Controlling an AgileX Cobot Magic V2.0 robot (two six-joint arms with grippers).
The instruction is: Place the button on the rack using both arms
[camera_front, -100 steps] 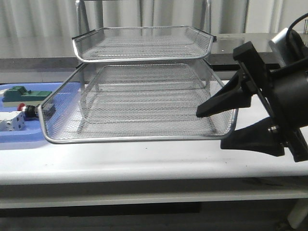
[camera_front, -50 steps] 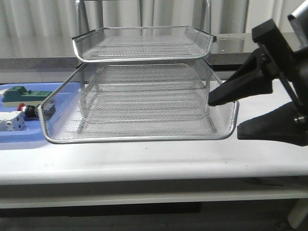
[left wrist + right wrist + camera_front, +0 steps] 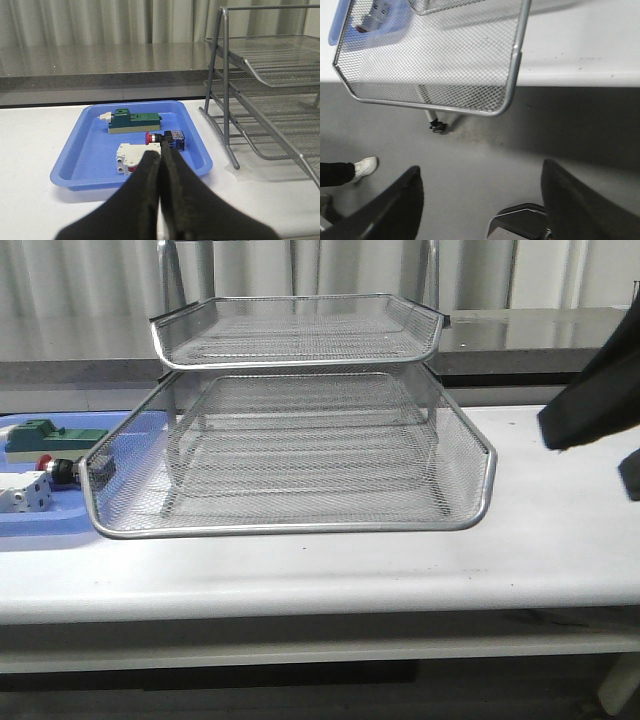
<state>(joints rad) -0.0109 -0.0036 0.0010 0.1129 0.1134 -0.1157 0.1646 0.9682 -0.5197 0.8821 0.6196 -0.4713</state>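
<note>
The button, red-capped with a black-and-blue body, lies on its side in the blue tray, just beyond my left gripper. That gripper is shut with nothing between its fingers and hovers over the tray's near edge. The rack stands mid-table with one wire tier pulled forward. The button shows left of that tier in the front view. My right gripper is open and empty, off the table's right side. In the right wrist view it looks down past the tier's corner to the floor.
A green block and a white block share the tray with the button. The rack's legs stand right of the tray. Below the table edge I see grey floor, a caster and someone's white shoe.
My right gripper has pulled away from the front right corner of the drawn-out tier, moving right and up until only a dark part shows at the frame edge. The tier stays extended.
</note>
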